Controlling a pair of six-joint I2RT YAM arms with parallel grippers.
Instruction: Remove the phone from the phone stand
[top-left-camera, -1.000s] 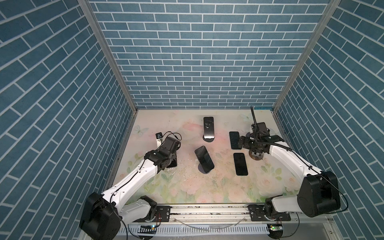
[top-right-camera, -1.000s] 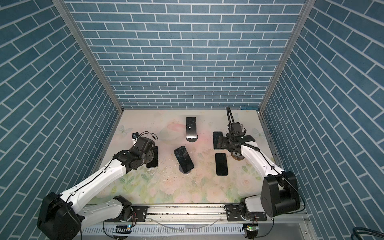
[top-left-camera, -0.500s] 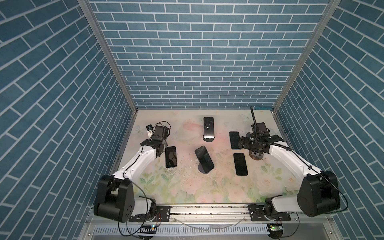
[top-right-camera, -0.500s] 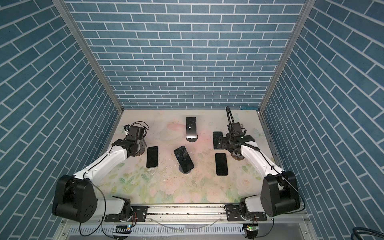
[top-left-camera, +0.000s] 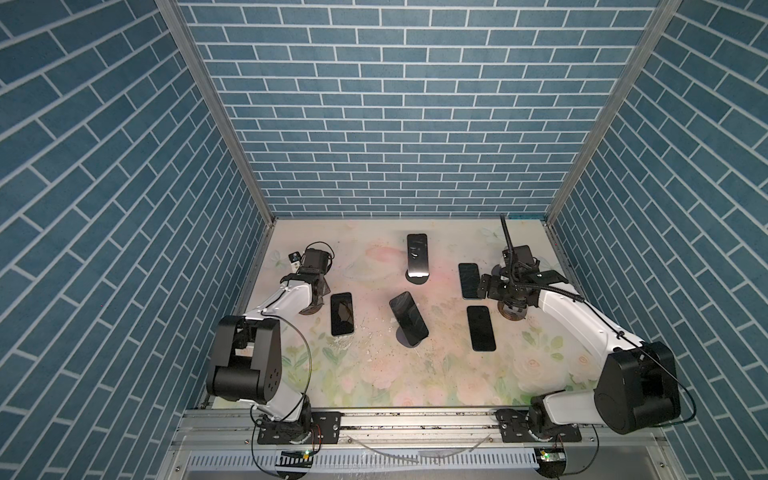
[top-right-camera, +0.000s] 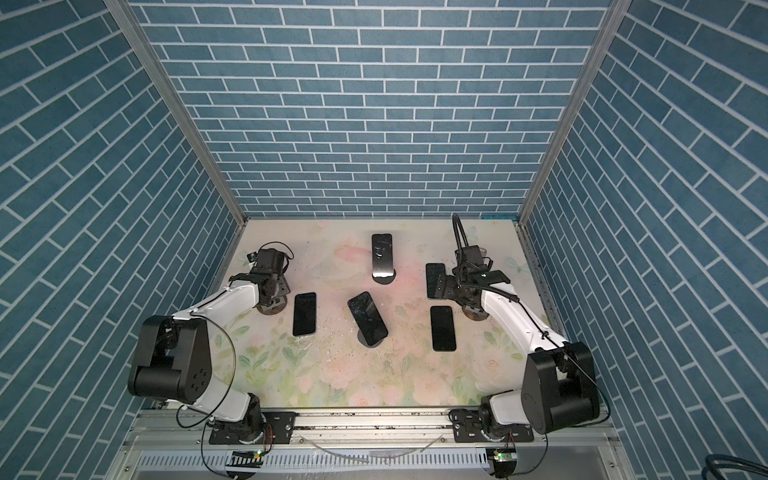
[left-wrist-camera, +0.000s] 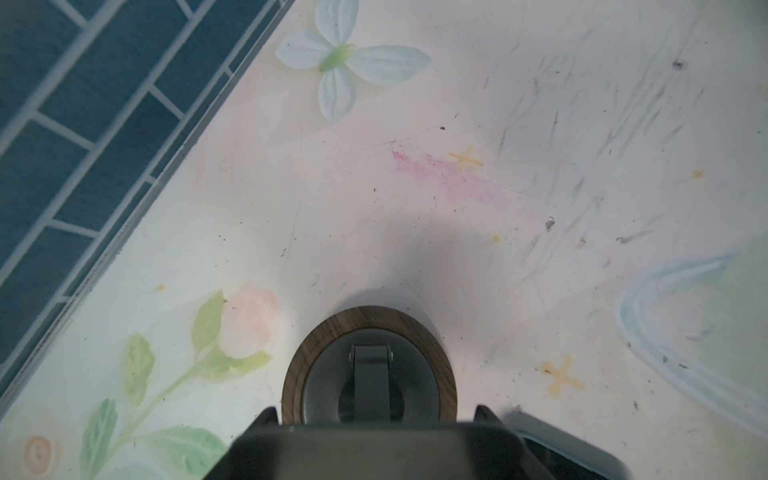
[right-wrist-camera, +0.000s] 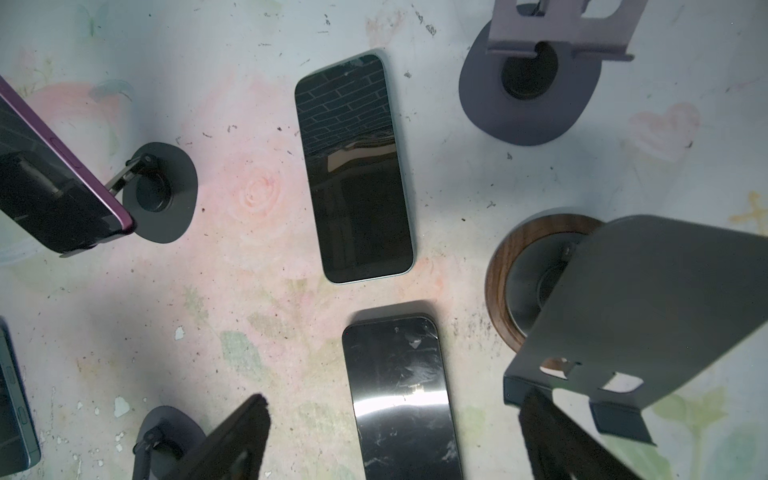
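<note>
A dark phone (top-left-camera: 408, 318) leans on a black stand at mid-table; the right wrist view shows its greenish edge (right-wrist-camera: 54, 178). A second phone (top-left-camera: 417, 259) stands on a stand further back. My left gripper (top-left-camera: 317, 289) hangs over an empty wood-based stand (left-wrist-camera: 324, 374) at the left. Its fingers are hidden behind the stand's dark plate (left-wrist-camera: 370, 453), which they hold. My right gripper (right-wrist-camera: 392, 440) is open above a scratched phone (right-wrist-camera: 399, 374) lying flat on the mat. Beside it is another empty wood-based stand (right-wrist-camera: 648, 307).
A phone (top-left-camera: 342, 313) lies flat just right of the left stand. Another flat phone (top-left-camera: 481, 328) lies in front of the right gripper. An empty grey stand (right-wrist-camera: 532, 83) shows in the right wrist view. Blue brick walls close in the floral mat (top-left-camera: 374, 374) on three sides.
My left gripper has drawn back from the flat phone at the left with the wood-based stand, and the left arm has folded back. The right arm has not moved.
</note>
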